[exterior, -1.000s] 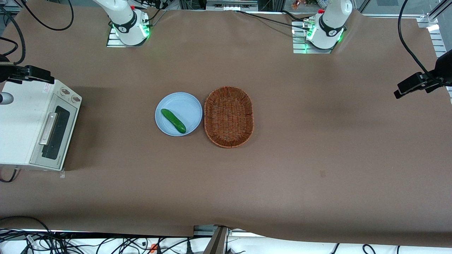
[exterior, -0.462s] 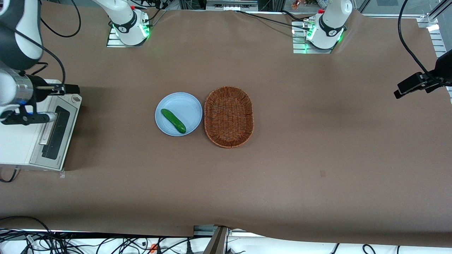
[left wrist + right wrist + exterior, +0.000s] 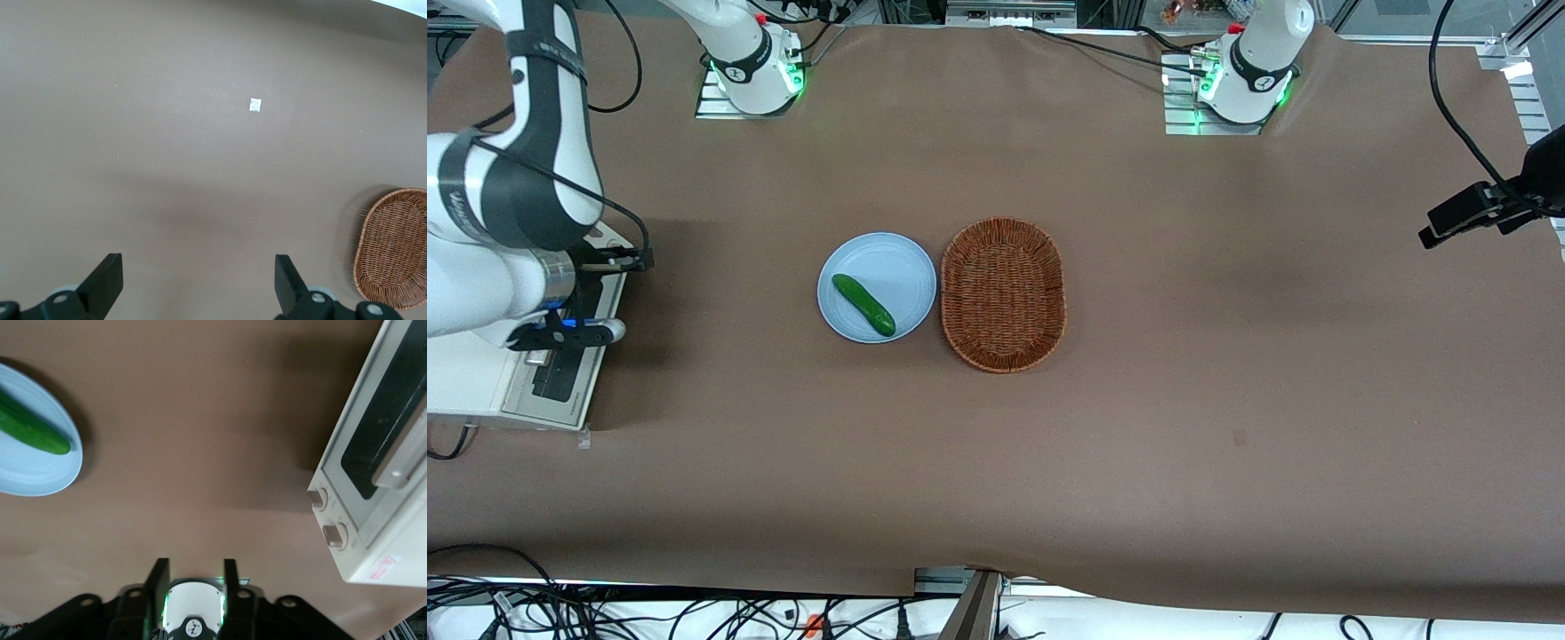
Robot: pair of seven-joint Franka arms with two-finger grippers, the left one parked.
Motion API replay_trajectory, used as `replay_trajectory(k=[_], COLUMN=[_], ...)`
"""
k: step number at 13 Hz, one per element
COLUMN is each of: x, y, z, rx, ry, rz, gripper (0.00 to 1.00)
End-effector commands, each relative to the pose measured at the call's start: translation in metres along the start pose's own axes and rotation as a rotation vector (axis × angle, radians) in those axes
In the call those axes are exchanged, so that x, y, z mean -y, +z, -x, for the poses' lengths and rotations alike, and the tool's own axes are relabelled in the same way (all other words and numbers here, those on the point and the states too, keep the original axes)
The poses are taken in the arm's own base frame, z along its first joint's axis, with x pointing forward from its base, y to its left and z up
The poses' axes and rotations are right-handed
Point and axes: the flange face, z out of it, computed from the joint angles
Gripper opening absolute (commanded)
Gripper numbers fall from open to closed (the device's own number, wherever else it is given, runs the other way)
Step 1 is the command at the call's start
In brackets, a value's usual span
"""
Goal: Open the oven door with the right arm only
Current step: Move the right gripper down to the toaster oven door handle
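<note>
Hovering above the boxy white toaster oven (image 3: 471, 373), the large white right arm (image 3: 507, 196) carries its black-fingered claw (image 3: 193, 570) seemingly open, over the shut silver-framed glass oven door (image 3: 393, 437).

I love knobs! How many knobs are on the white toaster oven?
2: one round knob and another beside it, next to the silver-framed glass oven door. The open black-fingered gripper hovers near the door.
</note>
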Motion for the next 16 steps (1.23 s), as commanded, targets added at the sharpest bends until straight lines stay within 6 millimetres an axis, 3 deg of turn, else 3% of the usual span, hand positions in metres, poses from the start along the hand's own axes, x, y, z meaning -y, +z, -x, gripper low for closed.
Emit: replay_trajectory(k=[1,2,6,8,13,16], x=[0.004,0.001,-0.019,-0.041,-0.090,-0.098], y=[0.028,0.036,0.064,0.074,0.079,0.083], z=[-0.012,-0.016,-0.028,-0.032,-0.034,-0.033], rx=[-0.002,-0.005,0.003,0.000,0.009,0.023], ry=[-0.089,-0.142,-0.236,-0.282,-0.398,-0.414], rz=[0.125,0.163,0.275,0.312,0.360,0.375], gripper=[0.04,0.00,0.00,0.00,0.00,0.00])
